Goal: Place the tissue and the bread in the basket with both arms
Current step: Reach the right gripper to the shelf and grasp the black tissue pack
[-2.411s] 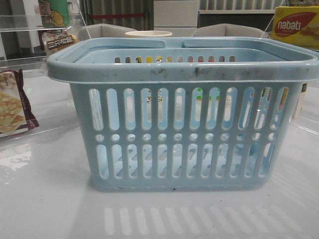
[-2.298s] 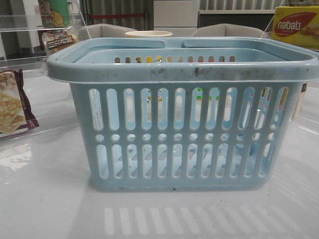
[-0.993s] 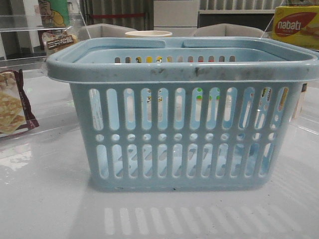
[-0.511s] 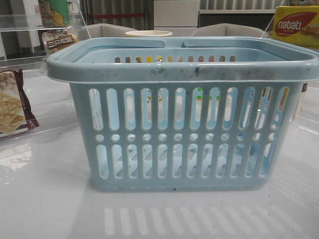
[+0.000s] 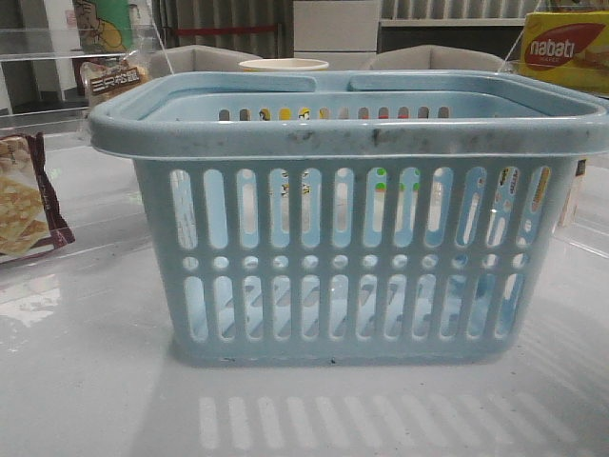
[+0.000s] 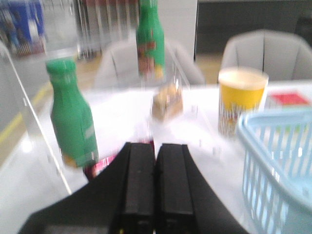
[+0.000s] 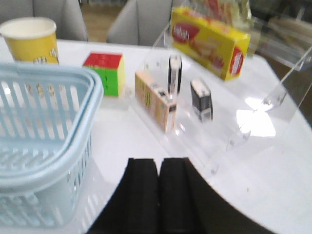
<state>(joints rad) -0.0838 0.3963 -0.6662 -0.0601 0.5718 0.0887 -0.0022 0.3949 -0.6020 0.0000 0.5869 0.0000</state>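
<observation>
On glossy white table (image 5: 86, 381): basket (image 5: 352, 238); grey chairs (image 6: 258, 48) behind; both grippers (image 6: 156, 183) (image 7: 158, 195) nearly closed

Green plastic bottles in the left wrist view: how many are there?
2. One green plastic bottle stands on the white table near the gripper; a second, blurred green bottle stands farther back, raised on a clear acrylic shelf. Others may be hidden.

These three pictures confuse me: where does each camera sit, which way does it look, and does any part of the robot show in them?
Front view: low at table height, facing forward at the basket; no robot part shows.
Left wrist view: rides the left arm, looking past the nearly closed left gripper at green bottles and a yellow cup.
Right wrist view: rides the right arm, looking past the nearly closed right gripper at a clear shelf of small boxes.
Shared: the basket appears in all three; the cup too.
</observation>
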